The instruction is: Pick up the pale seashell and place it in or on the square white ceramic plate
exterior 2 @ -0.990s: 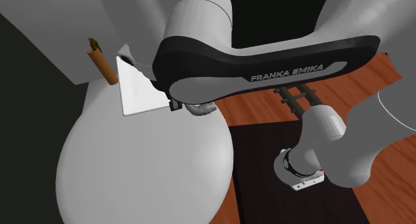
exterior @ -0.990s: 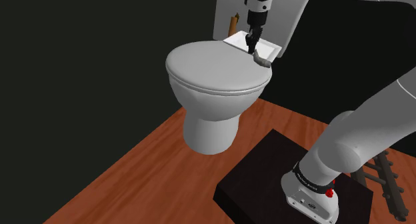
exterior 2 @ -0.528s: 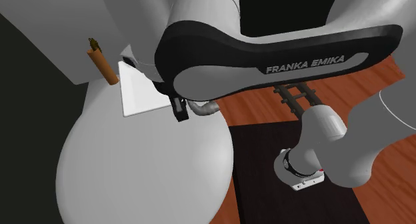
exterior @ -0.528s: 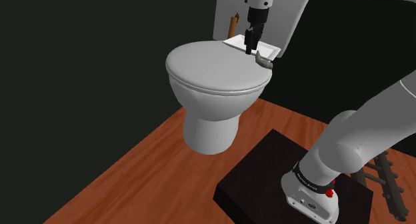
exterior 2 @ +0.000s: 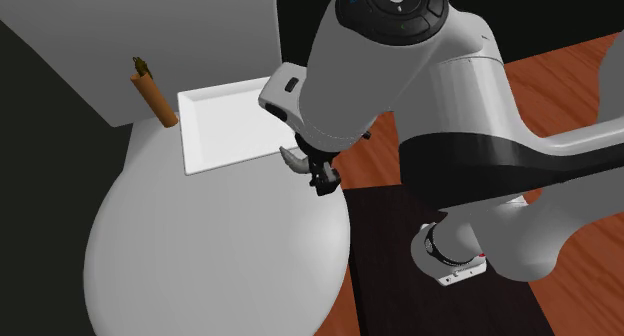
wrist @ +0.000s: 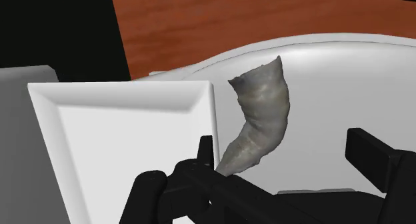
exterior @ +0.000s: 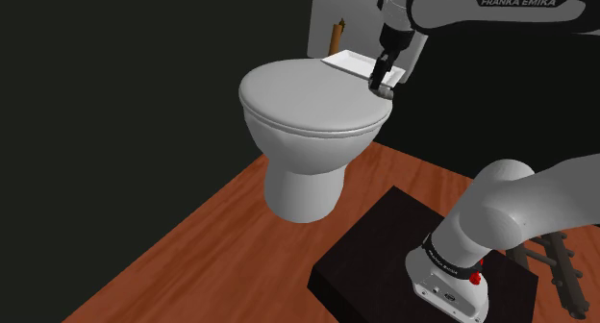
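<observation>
The gripper (wrist: pixel 283 149) is hovering with its fingers (wrist: pixel 377 159) standing apart on either side of the seashell (wrist: pixel 261 116), which is lying on the toilet lid (exterior: pixel 303 100) just beside the plate (wrist: pixel 120 143), outside the plate's rim. Nothing is clasping the seashell yet, so this open straddle is probably lining up a grasp. The arm (exterior: pixel 500 4) reaching over the plate is showing the lettering "FRANKA EMIKA".

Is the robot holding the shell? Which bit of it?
No, nothing is held. The gripper is open, its fingers apart with the pale shell lying between them on the toilet lid, beside the white plate, not clasped.
</observation>
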Controlling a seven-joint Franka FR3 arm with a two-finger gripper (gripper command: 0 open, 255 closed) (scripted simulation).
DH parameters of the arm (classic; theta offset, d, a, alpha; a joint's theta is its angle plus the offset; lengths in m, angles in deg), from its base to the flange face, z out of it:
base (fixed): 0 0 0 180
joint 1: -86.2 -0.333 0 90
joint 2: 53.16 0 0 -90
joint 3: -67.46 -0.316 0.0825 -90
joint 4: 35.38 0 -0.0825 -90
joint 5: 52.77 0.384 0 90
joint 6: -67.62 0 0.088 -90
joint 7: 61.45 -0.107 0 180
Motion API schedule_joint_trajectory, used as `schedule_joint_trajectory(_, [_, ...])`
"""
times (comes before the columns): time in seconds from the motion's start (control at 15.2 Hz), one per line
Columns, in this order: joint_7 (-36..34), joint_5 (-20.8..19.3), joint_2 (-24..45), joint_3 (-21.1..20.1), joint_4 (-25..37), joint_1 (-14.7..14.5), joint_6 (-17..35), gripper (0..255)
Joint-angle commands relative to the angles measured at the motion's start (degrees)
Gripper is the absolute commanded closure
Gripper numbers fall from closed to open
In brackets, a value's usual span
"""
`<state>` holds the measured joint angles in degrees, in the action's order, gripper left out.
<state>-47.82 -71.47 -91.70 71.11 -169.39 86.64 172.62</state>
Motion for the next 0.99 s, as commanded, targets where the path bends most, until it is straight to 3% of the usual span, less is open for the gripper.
schedule_joint_trajectory(0.0, [-0.1,-0.6,-0.4,0.2,-1.7,0.2,1.6,0])
schedule_joint_trajectory(0.26, [-0.3,-1.2,0.0,1.0,-4.0,0.5,4.4,0])
schedule_joint_trajectory(0.79, [-0.3,-1.2,0.0,1.0,-4.0,0.5,4.4,0])
schedule_joint_trajectory(0.86, [-0.3,-1.2,0.0,1.0,-4.0,0.5,4.4,255])
schedule_joint_trajectory(0.92, [-0.3,-1.2,0.0,1.0,-4.0,0.5,4.4,255])
